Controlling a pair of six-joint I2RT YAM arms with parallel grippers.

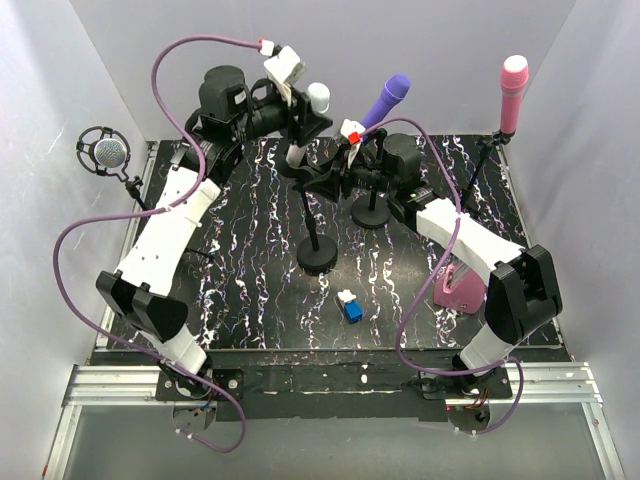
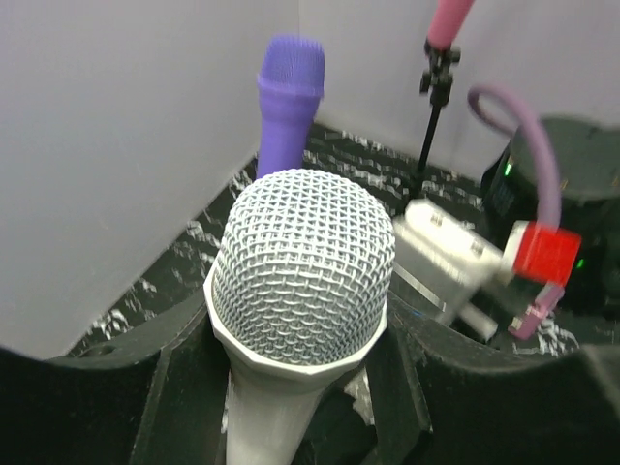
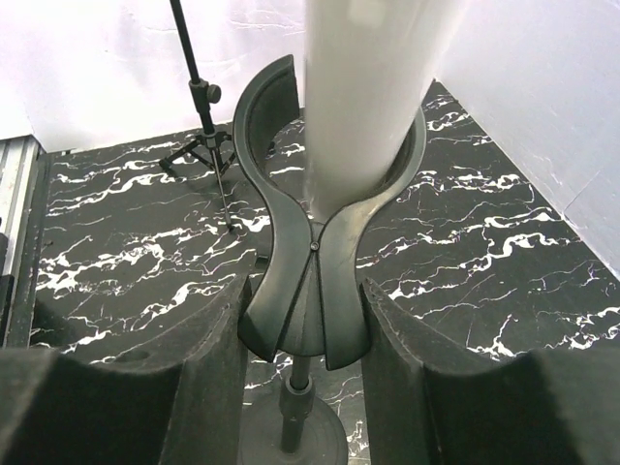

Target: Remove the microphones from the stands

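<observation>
Near the white microphone [image 2: 300, 291] stands a purple microphone [image 2: 289, 97].

White mic [image 2: 302, 281] w/ mesh head, upright in black stand clip [image 3: 308, 300]

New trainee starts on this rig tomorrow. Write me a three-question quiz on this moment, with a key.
1. True or false: the white microphone is already out of the stand clip.
2. In the top view, what colour is the far-right microphone? A purple, B pink, C black.
3. What is the left gripper holding?

Key:
1. False. The handle is seated in the stand clip.
2. B.
3. The white microphone, gripped just below its mesh head.
</observation>
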